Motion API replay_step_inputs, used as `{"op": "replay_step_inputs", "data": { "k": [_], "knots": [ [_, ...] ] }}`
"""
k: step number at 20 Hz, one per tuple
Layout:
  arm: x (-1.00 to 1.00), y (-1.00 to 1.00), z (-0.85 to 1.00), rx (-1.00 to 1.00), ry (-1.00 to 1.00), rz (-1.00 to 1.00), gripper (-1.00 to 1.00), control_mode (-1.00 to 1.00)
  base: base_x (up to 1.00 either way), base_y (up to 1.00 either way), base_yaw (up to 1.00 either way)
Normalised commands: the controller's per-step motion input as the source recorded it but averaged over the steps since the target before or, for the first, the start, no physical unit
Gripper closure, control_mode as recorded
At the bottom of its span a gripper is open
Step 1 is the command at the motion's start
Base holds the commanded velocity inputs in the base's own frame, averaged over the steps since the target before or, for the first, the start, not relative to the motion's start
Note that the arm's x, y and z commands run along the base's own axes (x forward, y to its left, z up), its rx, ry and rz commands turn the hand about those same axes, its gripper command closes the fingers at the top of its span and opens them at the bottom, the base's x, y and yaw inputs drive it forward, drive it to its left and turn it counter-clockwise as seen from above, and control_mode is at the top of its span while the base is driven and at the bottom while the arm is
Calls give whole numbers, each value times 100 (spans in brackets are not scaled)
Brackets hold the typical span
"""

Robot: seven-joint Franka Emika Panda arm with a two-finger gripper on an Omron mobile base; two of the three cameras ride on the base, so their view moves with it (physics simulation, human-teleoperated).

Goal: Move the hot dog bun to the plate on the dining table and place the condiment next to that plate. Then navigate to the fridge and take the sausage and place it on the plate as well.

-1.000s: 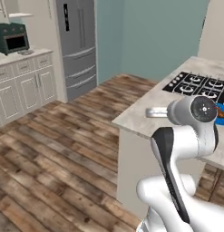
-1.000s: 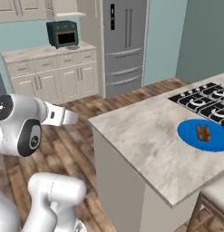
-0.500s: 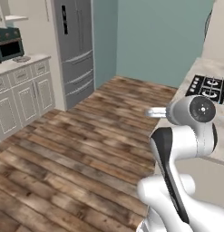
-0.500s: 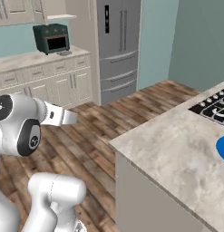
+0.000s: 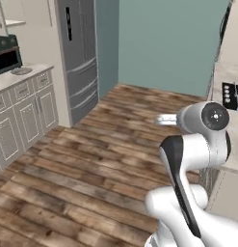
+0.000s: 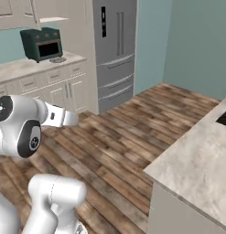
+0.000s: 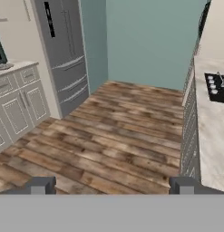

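The grey double-door fridge (image 5: 79, 58) stands shut at the back left, also seen in the right base view (image 6: 112, 50) and the hand view (image 7: 59, 54). My gripper (image 7: 111, 186) is open with nothing between its fingertips (image 7: 41, 186), and it points over the wooden floor toward the corner beside the fridge. The hot dog bun, plate, condiment, dining table and sausage are out of view.
A marble counter island (image 6: 196, 160) with a black stovetop (image 7: 217, 86) runs along the right. White base cabinets (image 5: 24, 111) line the left wall and carry a dark toaster oven (image 6: 41, 43). Wooden floor (image 5: 91, 164) stretches between me and the fridge.
The whole picture has shifted: the base has turned and driven, so the island with the blue plate has slid out to the right and the fridge looms larger. The gripper stays open.
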Motion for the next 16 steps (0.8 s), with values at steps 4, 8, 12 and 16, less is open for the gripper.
{"op": "replay_step_inputs", "data": {
  "k": [4,8,12,16],
  "knots": [
    [0,0,0,0,0,0,-100,100,65,70,-18],
    [0,0,0,0,0,0,-100,100,78,58,-12],
    [0,0,0,0,0,0,-100,100,89,25,-1],
    [0,0,0,0,0,0,-100,100,100,5,5]
  ]
}}
